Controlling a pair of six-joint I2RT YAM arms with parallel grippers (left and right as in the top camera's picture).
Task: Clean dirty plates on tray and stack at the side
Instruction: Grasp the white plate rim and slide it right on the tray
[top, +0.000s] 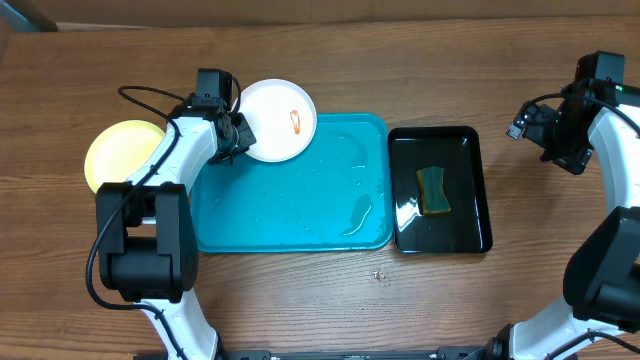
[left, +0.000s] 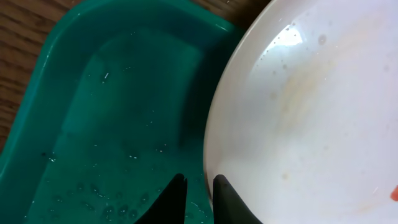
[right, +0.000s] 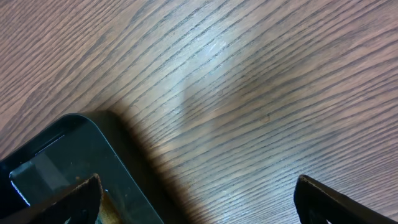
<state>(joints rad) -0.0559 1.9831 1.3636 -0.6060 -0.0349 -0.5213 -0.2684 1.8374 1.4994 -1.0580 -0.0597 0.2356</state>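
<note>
Pinches the white plate (top: 277, 122) by its rim with the left gripper (left: 196, 186), jaws nearly closed, at the tray's (top: 290, 205) upper-left corner; holds the right gripper (right: 198, 186) wide open, empty, far right.

The table (top: 330, 40) is brown wood with long thin lines in it. The blue tray (top: 240, 235) is smooth plastic, wet and shiny. The white plate (top: 270, 115) is smooth and glossy. The yellow plate (top: 115, 150) looks smooth and dull. The black tray (top: 465, 228) is very shiny. The sponge (top: 433, 190) looks soft and rough.
</note>
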